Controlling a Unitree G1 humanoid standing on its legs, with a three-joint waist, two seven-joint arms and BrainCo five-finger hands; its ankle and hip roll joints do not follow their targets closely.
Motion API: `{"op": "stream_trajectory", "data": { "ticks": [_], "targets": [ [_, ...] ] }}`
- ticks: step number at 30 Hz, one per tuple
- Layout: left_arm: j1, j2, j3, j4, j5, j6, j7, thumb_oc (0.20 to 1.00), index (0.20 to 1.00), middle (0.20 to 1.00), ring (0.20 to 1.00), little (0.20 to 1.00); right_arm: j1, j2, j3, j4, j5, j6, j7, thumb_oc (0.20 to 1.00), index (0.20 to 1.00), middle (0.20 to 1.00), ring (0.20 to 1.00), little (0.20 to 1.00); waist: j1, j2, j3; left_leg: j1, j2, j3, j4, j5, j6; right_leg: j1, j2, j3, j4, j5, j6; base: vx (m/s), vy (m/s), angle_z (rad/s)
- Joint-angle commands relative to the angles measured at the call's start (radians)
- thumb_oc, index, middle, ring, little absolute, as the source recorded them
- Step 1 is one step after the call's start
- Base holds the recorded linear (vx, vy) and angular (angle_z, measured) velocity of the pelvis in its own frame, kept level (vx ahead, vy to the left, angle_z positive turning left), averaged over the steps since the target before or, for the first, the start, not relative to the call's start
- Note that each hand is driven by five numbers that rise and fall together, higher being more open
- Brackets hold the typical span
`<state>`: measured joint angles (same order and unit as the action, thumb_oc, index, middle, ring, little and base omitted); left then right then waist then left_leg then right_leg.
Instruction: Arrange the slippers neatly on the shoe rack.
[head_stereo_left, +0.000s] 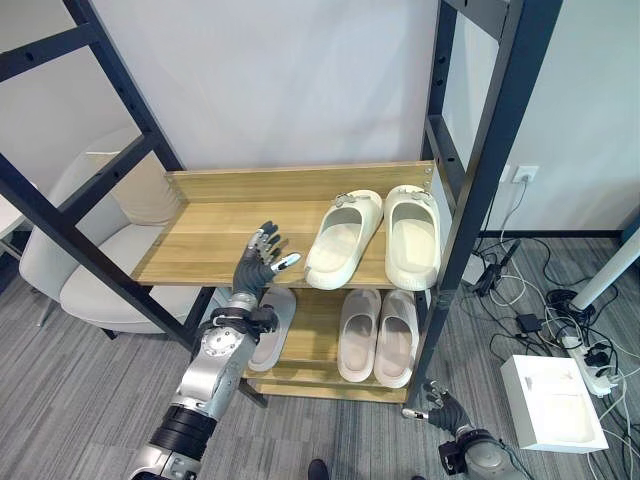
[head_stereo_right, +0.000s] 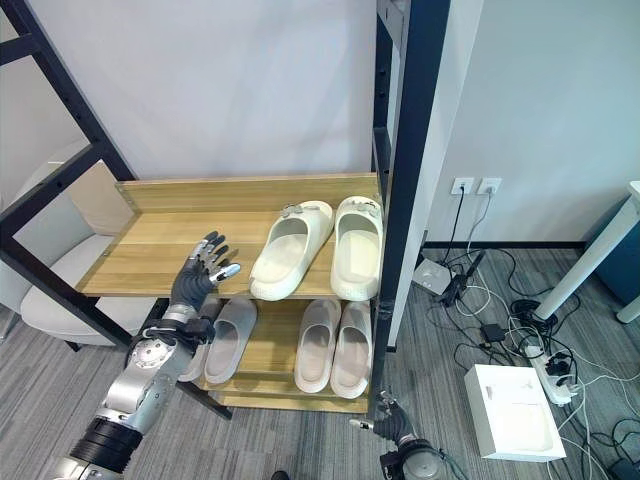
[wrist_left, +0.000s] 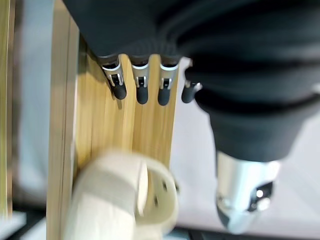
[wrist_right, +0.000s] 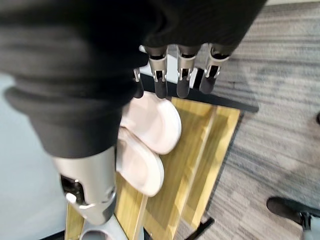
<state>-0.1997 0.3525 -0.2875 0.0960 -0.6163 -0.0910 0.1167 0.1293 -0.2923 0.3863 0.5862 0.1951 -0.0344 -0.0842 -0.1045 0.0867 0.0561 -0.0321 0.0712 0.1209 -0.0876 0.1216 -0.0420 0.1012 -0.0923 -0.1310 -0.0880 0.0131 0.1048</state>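
Observation:
A two-shelf wooden shoe rack (head_stereo_left: 210, 245) stands against the wall. On its upper shelf at the right lie two cream slippers, the left one (head_stereo_left: 343, 238) angled and the right one (head_stereo_left: 413, 235) straight. The lower shelf holds a pinkish pair (head_stereo_left: 378, 335) and a grey slipper (head_stereo_left: 272, 330) to their left. My left hand (head_stereo_left: 258, 265) is open at the upper shelf's front edge, just left of the angled cream slipper (wrist_left: 122, 200) and apart from it. Low by the rack's right front post, my right hand (head_stereo_left: 447, 408) is open and holds nothing, with the pinkish pair (wrist_right: 150, 125) beyond it.
Black frame posts (head_stereo_left: 490, 180) rise on both sides of the rack. A pale armchair (head_stereo_left: 90, 270) stands to the left. On the carpet at the right lie a white box (head_stereo_left: 553, 403), a power strip (head_stereo_left: 590, 368) and loose cables.

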Motion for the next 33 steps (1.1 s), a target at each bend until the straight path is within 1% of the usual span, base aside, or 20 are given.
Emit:
{"op": "stream_trajectory", "data": {
  "ticks": [1, 5, 9, 11, 12, 13, 14, 15, 16, 17, 18, 19, 20, 21, 22, 23, 28, 29, 32, 33],
  "targets": [
    [-0.091, -0.026, -0.057, 0.062, -0.120, 0.021, -0.023, 1.000, 1.000, 1.000, 1.000, 1.000, -0.040, 0.025, 0.039, 0.001, -0.005, -0.015, 0.000, 1.000, 1.000, 1.000, 1.000, 1.000, -0.016, -0.044, 0.020, 0.050, 0.024, -0.013, 0.000, -0.098, -0.033, -0.046, -0.013, -0.034, 0.001, -0.022, 0.012, 0.00, 0.000, 0.00],
    [-0.149, -0.062, -0.115, 0.039, -0.181, 0.023, -0.009, 1.000, 1.000, 1.000, 1.000, 1.000, -0.040, 0.024, 0.059, 0.010, 0.002, -0.011, -0.005, 1.000, 1.000, 1.000, 1.000, 1.000, -0.027, -0.047, 0.022, 0.048, 0.023, -0.010, 0.000, -0.099, -0.031, -0.052, -0.014, -0.030, 0.001, -0.018, 0.014, 0.00, 0.000, 0.00],
    [-0.176, -0.071, -0.128, 0.048, -0.190, 0.017, 0.005, 1.000, 1.000, 1.000, 1.000, 1.000, -0.043, 0.028, 0.067, 0.022, 0.009, -0.010, -0.010, 1.000, 1.000, 1.000, 1.000, 1.000, -0.031, -0.048, 0.019, 0.051, 0.024, -0.007, 0.000, -0.099, -0.030, -0.051, -0.014, -0.027, 0.001, -0.019, 0.013, 0.00, 0.000, 0.00],
    [-0.184, -0.062, -0.085, 0.054, -0.085, -0.007, 0.045, 1.000, 1.000, 1.000, 1.000, 1.000, -0.043, 0.039, 0.065, 0.025, 0.020, -0.022, -0.018, 1.000, 1.000, 1.000, 1.000, 1.000, -0.024, -0.051, 0.012, 0.055, 0.023, -0.012, 0.000, -0.098, -0.031, -0.044, -0.015, -0.030, 0.001, -0.022, 0.012, 0.00, 0.000, 0.00],
    [-0.184, -0.062, -0.085, 0.054, -0.085, -0.007, 0.045, 1.000, 1.000, 1.000, 1.000, 1.000, -0.043, 0.038, 0.065, 0.025, 0.020, -0.022, -0.018, 1.000, 1.000, 1.000, 1.000, 1.000, -0.024, -0.051, 0.012, 0.055, 0.023, -0.012, 0.000, -0.098, -0.031, -0.043, -0.015, -0.030, 0.001, -0.022, 0.012, 0.00, 0.000, 0.00],
    [-0.186, -0.061, -0.066, 0.058, -0.044, -0.019, 0.068, 1.000, 1.000, 1.000, 1.000, 1.000, -0.044, 0.042, 0.065, 0.027, 0.021, -0.027, -0.021, 1.000, 1.000, 1.000, 1.000, 1.000, -0.022, -0.053, 0.010, 0.055, 0.022, -0.013, 0.000, -0.098, -0.031, -0.041, -0.015, -0.031, 0.001, -0.022, 0.011, 0.00, 0.000, 0.00],
    [-0.187, -0.059, -0.043, 0.059, 0.003, -0.034, 0.096, 1.000, 1.000, 1.000, 1.000, 1.000, -0.047, 0.048, 0.063, 0.030, 0.024, -0.034, -0.027, 1.000, 1.000, 1.000, 1.000, 1.000, -0.018, -0.055, 0.010, 0.056, 0.022, -0.018, 0.000, -0.097, -0.032, -0.039, -0.015, -0.034, 0.001, -0.023, 0.011, 0.00, 0.000, 0.00],
    [-0.181, -0.049, -0.005, 0.025, 0.070, -0.066, 0.134, 1.000, 1.000, 1.000, 1.000, 1.000, -0.056, 0.052, 0.055, 0.032, 0.028, -0.046, -0.037, 1.000, 1.000, 1.000, 1.000, 1.000, -0.011, -0.060, 0.010, 0.056, 0.022, -0.024, 0.000, -0.095, -0.033, -0.036, -0.015, -0.039, 0.001, -0.022, 0.010, 0.00, 0.000, 0.00],
    [-0.180, -0.049, -0.005, 0.024, 0.071, -0.066, 0.134, 1.000, 1.000, 1.000, 1.000, 1.000, -0.056, 0.052, 0.055, 0.033, 0.028, -0.046, -0.037, 1.000, 1.000, 1.000, 1.000, 1.000, -0.011, -0.060, 0.011, 0.057, 0.022, -0.025, 0.000, -0.095, -0.033, -0.036, -0.015, -0.039, 0.001, -0.023, 0.010, -0.01, 0.006, 0.04],
    [-0.160, -0.033, 0.023, -0.031, 0.085, -0.099, 0.119, 1.000, 1.000, 1.000, 1.000, 1.000, -0.060, 0.051, 0.051, 0.032, 0.033, -0.062, -0.040, 1.000, 1.000, 1.000, 1.000, 1.000, -0.003, -0.063, 0.010, 0.057, 0.021, -0.030, 0.000, -0.094, -0.034, -0.031, -0.015, -0.044, 0.001, -0.022, 0.010, 0.00, 0.011, 0.07],
    [-0.153, -0.027, 0.026, -0.060, 0.068, -0.113, 0.092, 1.000, 1.000, 1.000, 1.000, 1.000, -0.061, 0.048, 0.051, 0.028, 0.039, -0.067, -0.036, 1.000, 1.000, 1.000, 1.000, 1.000, 0.000, -0.064, 0.010, 0.058, 0.021, -0.032, 0.000, -0.094, -0.034, -0.029, -0.016, -0.046, 0.001, -0.022, 0.011, 0.00, 0.026, 0.07],
    [-0.132, 0.002, 0.026, -0.138, 0.028, -0.129, 0.017, 1.000, 1.000, 1.000, 1.000, 1.000, -0.058, 0.043, 0.048, 0.023, 0.040, -0.073, -0.027, 1.000, 1.000, 1.000, 1.000, 1.000, 0.005, -0.064, 0.009, 0.057, 0.020, -0.034, 0.000, -0.094, -0.035, -0.028, -0.017, -0.049, 0.001, -0.021, 0.012, 0.00, 0.025, 0.10],
    [-0.106, 0.010, 0.029, -0.181, 0.004, -0.137, -0.016, 1.000, 1.000, 1.000, 1.000, 1.000, -0.053, 0.045, 0.052, 0.019, 0.044, -0.075, -0.018, 1.000, 1.000, 1.000, 1.000, 1.000, 0.009, -0.065, 0.007, 0.058, 0.019, -0.035, 0.000, -0.095, -0.035, -0.026, -0.018, -0.051, 0.001, -0.021, 0.012, 0.01, 0.040, 0.11],
    [-0.087, 0.045, 0.003, -0.288, -0.063, -0.135, -0.131, 1.000, 1.000, 1.000, 1.000, 1.000, -0.041, 0.050, 0.061, 0.021, 0.043, -0.077, 0.008, 1.000, 1.000, 1.000, 1.000, 1.000, 0.018, -0.065, 0.000, 0.059, 0.019, -0.039, 0.000, -0.098, -0.034, -0.022, -0.019, -0.057, 0.001, -0.021, 0.014, 0.02, 0.048, 0.11],
    [-0.039, 0.108, -0.041, -0.433, -0.156, -0.109, -0.270, 1.000, 1.000, 1.000, 1.000, 1.000, -0.039, 0.068, 0.077, 0.042, 0.033, -0.075, 0.036, 1.000, 1.000, 1.000, 1.000, 1.000, 0.032, -0.067, -0.008, 0.061, 0.016, -0.047, 0.000, -0.104, -0.033, -0.017, -0.022, -0.066, 0.002, -0.024, 0.015, 0.02, 0.044, 0.13],
    [-0.037, 0.109, -0.041, -0.434, -0.157, -0.108, -0.270, 1.000, 1.000, 1.000, 1.000, 1.000, -0.039, 0.069, 0.077, 0.043, 0.033, -0.075, 0.036, 1.000, 1.000, 1.000, 1.000, 1.000, 0.032, -0.067, -0.008, 0.061, 0.016, -0.047, 0.000, -0.104, -0.033, -0.017, -0.022, -0.066, 0.001, -0.024, 0.015, 0.01, 0.033, 0.13],
    [0.035, 0.199, -0.171, -0.495, -0.247, -0.002, -0.464, 1.000, 1.000, 1.000, 1.000, 1.000, -0.057, 0.081, 0.106, 0.059, 0.017, -0.078, 0.075, 1.000, 1.000, 1.000, 1.000, 1.000, 0.052, -0.071, -0.018, 0.059, 0.010, -0.058, 0.000, -0.109, -0.030, -0.008, -0.024, -0.080, 0.005, -0.029, 0.017, 0.00, 0.023, 0.11],
    [0.058, 0.216, -0.214, -0.469, -0.245, 0.026, -0.498, 1.000, 1.000, 1.000, 1.000, 1.000, -0.061, 0.082, 0.109, 0.062, 0.015, -0.080, 0.081, 1.000, 1.000, 1.000, 1.000, 1.000, 0.054, -0.071, -0.019, 0.060, 0.009, -0.060, 0.000, -0.109, -0.028, -0.007, -0.025, -0.080, 0.006, -0.029, 0.018, 0.00, 0.000, 0.00],
    [0.099, 0.299, -0.313, -0.398, -0.172, 0.059, -0.566, 1.000, 1.000, 1.000, 1.000, 1.000, -0.074, 0.074, 0.109, 0.073, 0.013, -0.078, 0.093, 1.000, 1.000, 1.000, 1.000, 1.000, 0.054, -0.067, -0.022, 0.064, 0.008, -0.060, 0.000, -0.113, -0.025, -0.006, -0.027, -0.080, 0.007, -0.029, 0.021, 0.01, 0.028, 0.04],
    [0.118, 0.312, -0.341, -0.355, -0.156, 0.077, -0.583, 1.000, 1.000, 1.000, 1.000, 1.000, -0.081, 0.073, 0.111, 0.078, 0.011, -0.078, 0.094, 1.000, 1.000, 1.000, 1.000, 1.000, 0.054, -0.065, -0.023, 0.065, 0.008, -0.059, 0.000, -0.113, -0.023, -0.005, -0.028, -0.079, 0.008, -0.029, 0.021, 0.00, 0.000, 0.00]
  ]
}}
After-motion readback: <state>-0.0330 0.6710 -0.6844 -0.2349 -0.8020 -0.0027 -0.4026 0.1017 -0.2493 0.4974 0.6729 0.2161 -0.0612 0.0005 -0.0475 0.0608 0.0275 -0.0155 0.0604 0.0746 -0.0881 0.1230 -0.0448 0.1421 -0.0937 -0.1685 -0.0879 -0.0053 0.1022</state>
